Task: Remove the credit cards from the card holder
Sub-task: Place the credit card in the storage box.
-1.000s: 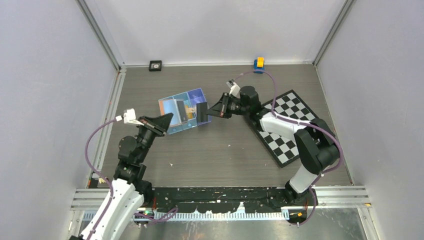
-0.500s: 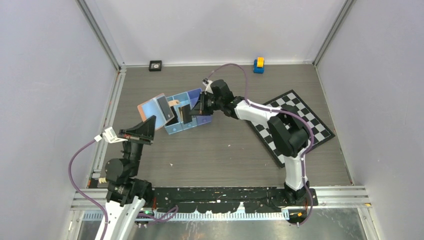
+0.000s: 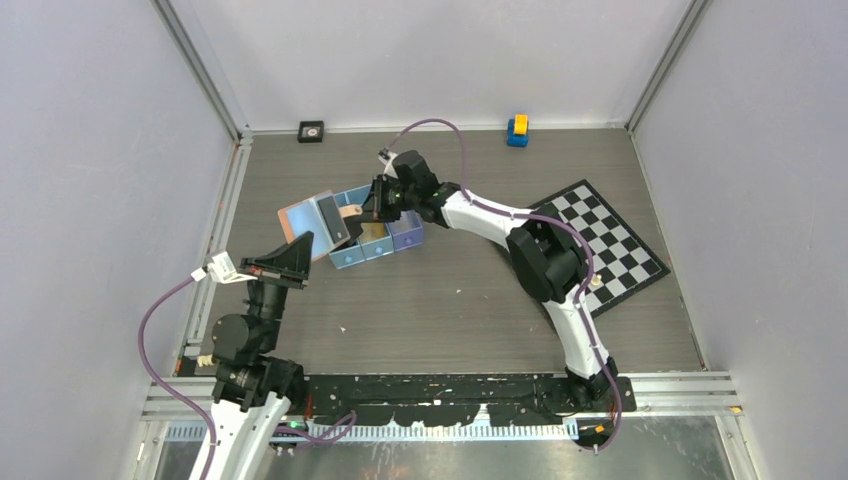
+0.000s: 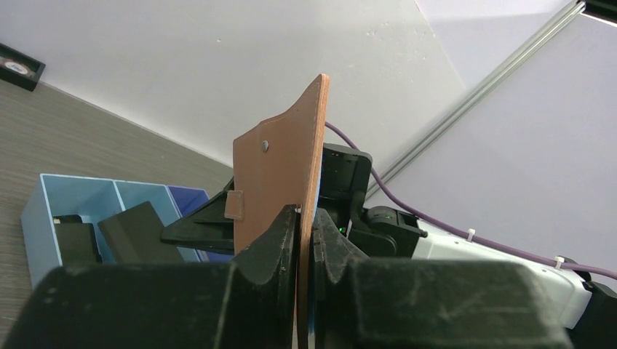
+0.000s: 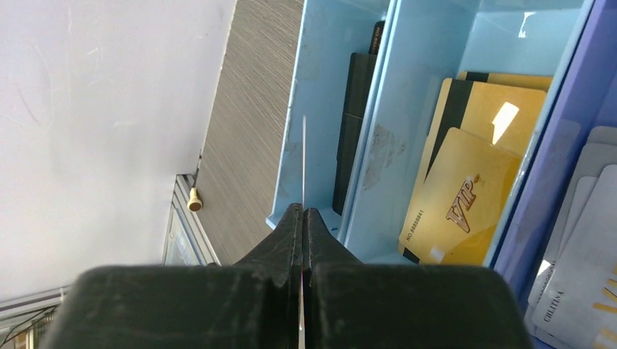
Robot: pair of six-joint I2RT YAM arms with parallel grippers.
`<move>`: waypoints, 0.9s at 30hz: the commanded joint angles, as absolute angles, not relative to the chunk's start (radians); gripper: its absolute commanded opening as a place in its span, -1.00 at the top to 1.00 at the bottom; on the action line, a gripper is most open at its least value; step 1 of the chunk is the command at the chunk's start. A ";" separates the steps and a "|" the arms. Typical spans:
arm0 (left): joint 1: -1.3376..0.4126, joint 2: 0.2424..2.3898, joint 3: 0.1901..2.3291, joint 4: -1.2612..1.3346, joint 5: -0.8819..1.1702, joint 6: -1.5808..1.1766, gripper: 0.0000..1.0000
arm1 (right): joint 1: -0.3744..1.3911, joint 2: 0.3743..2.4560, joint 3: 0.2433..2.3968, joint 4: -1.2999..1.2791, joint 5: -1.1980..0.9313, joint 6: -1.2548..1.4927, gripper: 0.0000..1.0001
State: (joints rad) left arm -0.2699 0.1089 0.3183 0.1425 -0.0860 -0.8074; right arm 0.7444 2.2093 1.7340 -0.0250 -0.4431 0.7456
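The right gripper (image 5: 303, 215) is pinched fully together on a single thin card (image 5: 303, 163). Its wrist view shows the card only edge-on, so I cannot call its colour. The card hangs just above the left edge of the blue tray (image 5: 327, 73), which sits toward the far left of the table (image 3: 450, 300). The left gripper (image 4: 304, 225), near and left of the tray, has its jaws almost together on the bottom edge of the tan card holder (image 4: 280, 167) and holds it upright, off the table. The task looks well along. The tray's left compartment has dark cards (image 5: 353, 123), the middle has gold cards (image 5: 466, 189) and the right has pale cards (image 5: 582, 240), and one more card is poised for release. That card is not yet set down. Whether any cards remain inside the holder cannot be told, since the top view looks onto its open inner face only at a small scale. The right wrist view alone shows the sorted tray contents. The left wrist view alone shows the firm clamp on the holder and its snap stud. The top view alone shows the layout: the right arm reaches far across to the left, the holder is just beside the tray's left end, and both grips are too small to read there.
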 commanded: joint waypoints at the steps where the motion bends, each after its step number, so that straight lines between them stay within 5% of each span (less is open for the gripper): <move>1: -0.266 0.090 0.351 0.173 -0.098 -0.813 1.00 | 0.761 2.220 1.781 -0.041 -0.429 0.758 0.99; 21: -0.265 0.096 0.341 0.181 -0.096 -0.824 1.00 | 0.795 2.324 1.902 -0.043 -0.389 0.811 0.98; 27: -0.265 0.105 0.338 0.191 -0.088 -0.825 1.00 | 0.796 2.270 1.855 -0.039 -0.346 0.792 0.54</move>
